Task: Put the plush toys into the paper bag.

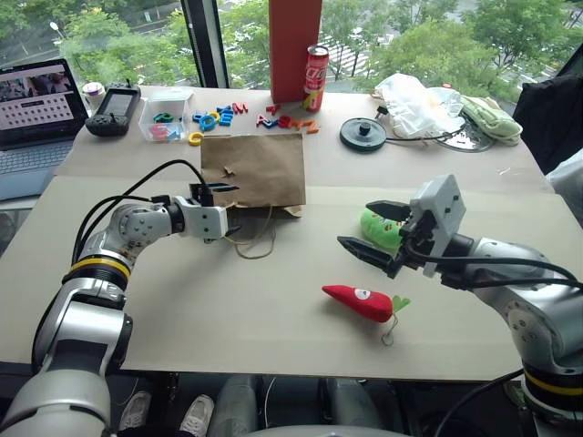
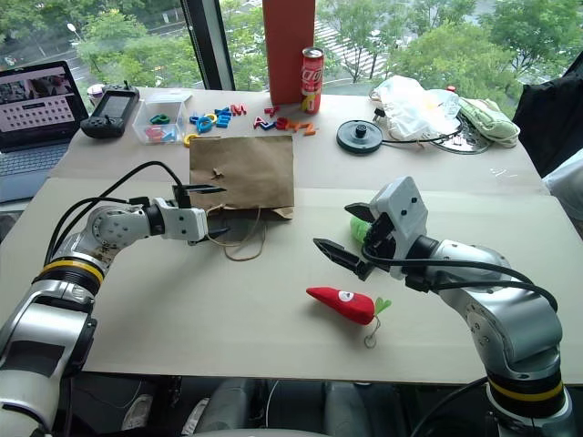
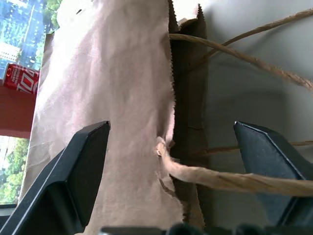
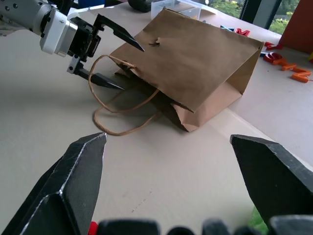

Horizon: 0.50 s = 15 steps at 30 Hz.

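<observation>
A red plush toy (image 1: 363,301) lies near the tabletop's (image 1: 228,319) front edge, a green plush toy (image 1: 381,228) behind the spread, empty right gripper (image 1: 375,232). Mid-table, the flattened paper bag (image 1: 253,169) has its upper lip between the left gripper's (image 1: 211,199) unclosed fingers; pinch only that lip, then lift.

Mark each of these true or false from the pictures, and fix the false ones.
1. The paper bag stands upright. False: it lies flat on the table.
2. The left gripper is open at the bag's mouth. True.
3. The red plush toy is inside the bag. False: it lies on the table.
4. The right gripper is open, holding nothing. True.
5. The green plush toy sits beside the laptop. False: it lies by the right gripper.
</observation>
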Tool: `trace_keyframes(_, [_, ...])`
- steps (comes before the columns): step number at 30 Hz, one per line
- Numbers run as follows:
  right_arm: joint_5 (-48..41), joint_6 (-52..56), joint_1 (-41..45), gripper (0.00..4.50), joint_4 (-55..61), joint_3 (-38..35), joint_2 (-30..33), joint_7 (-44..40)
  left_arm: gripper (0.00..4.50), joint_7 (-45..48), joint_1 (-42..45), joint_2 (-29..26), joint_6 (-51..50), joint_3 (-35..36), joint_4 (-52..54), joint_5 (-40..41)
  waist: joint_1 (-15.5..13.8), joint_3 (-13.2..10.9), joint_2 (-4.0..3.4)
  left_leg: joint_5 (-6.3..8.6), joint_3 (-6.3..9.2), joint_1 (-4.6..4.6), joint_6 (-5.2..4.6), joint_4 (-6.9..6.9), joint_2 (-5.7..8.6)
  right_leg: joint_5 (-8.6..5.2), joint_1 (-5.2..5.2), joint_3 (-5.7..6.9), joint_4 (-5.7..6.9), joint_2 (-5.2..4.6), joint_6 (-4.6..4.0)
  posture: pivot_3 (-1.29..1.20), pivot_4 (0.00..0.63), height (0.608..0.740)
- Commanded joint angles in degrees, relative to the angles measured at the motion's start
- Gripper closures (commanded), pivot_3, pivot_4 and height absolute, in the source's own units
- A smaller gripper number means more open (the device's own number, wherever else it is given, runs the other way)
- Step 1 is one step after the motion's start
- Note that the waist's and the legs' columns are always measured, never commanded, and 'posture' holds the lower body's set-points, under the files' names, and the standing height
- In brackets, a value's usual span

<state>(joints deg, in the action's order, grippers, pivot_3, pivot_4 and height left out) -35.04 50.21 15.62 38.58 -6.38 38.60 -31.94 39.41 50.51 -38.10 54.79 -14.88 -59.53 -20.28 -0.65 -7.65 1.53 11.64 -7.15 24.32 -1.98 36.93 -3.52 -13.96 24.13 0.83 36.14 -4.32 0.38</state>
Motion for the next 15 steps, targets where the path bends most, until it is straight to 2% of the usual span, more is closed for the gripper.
trace_keyframes(1, [-0.67, -0.48, 0.05, 0.00, 2.01, -1.64, 0.28, 0.90, 1.86, 0.33, 2.17, -0.27, 1.65, -0.16, -1.04, 0.61, 0.00, 0.00, 0.00, 0.00, 0.00, 0.00, 0.00, 0.01, 0.00, 0.00, 0.00, 0.00, 0.01, 0.00, 0.00, 0.00, 0.150, 0.739])
trace_keyframes(3, [-0.64, -0.58, 0.02, 0.00, 1.98, -1.56, 0.25, 1.13, 2.60, 0.42, 2.47, -0.18, 1.84, -0.26, -1.36, 0.57, 0.00, 0.00, 0.00, 0.00, 0.01, 0.00, 0.00, 0.01, 0.00, 0.00, 0.00, 0.00, 0.01, 0.01, 0.00, 0.00, 0.150, 0.739])
trace_keyframes(4, [-0.63, -0.62, 0.06, 0.00, 1.98, -1.47, 0.21, 1.28, 2.83, 0.42, 2.56, -0.19, 1.88, -0.33, -1.54, 0.48, 0.02, 0.00, 0.00, 0.00, 0.01, 0.00, 0.00, 0.01, -0.01, 0.00, 0.00, 0.00, 0.01, 0.01, 0.00, 0.00, 0.150, 0.739])
trace_keyframes(6, [-0.55, -0.77, 0.14, 0.00, 1.87, -1.36, 0.20, 1.48, 3.65, 0.20, 2.83, -0.02, 1.71, -0.47, -1.91, 0.24, 0.04, 0.00, 0.00, 0.00, 0.01, 0.00, 0.00, 0.01, -0.01, 0.00, 0.00, 0.00, 0.02, 0.02, 0.00, 0.00, 0.150, 0.739])
trace_keyframes(7, [-0.50, -0.82, 0.18, 0.00, 1.83, -1.30, 0.20, 1.55, 3.88, 0.08, 2.93, 0.06, 1.62, -0.54, -2.07, 0.15, 0.04, 0.00, 0.00, 0.00, 0.01, 0.00, 0.00, 0.01, -0.01, 0.00, 0.00, 0.00, 0.02, 0.02, 0.00, 0.00, 0.150, 0.739])
trace_keyframes(8, [-0.40, -0.91, 0.19, 0.00, 1.74, -1.29, 0.23, 1.60, 4.32, -0.15, 3.03, 0.08, 1.56, -0.72, -2.23, -0.11, 0.02, 0.00, 0.00, 0.00, 0.01, 0.00, 0.00, 0.01, -0.01, 0.00, 0.00, 0.00, 0.02, 0.02, 0.00, 0.00, 0.150, 0.739])
trace_keyframes(15, [-0.06, -1.20, 0.54, 0.00, 1.25, -1.26, 0.18, 2.02, 4.42, 1.59, 3.69, 1.46, 1.07, -0.50, -2.17, 2.08, 0.01, 0.00, 0.00, 0.00, 0.01, 0.00, 0.00, 0.02, 0.00, 0.00, -0.01, 0.00, 0.02, 0.02, 0.00, 0.00, 0.150, 0.739])
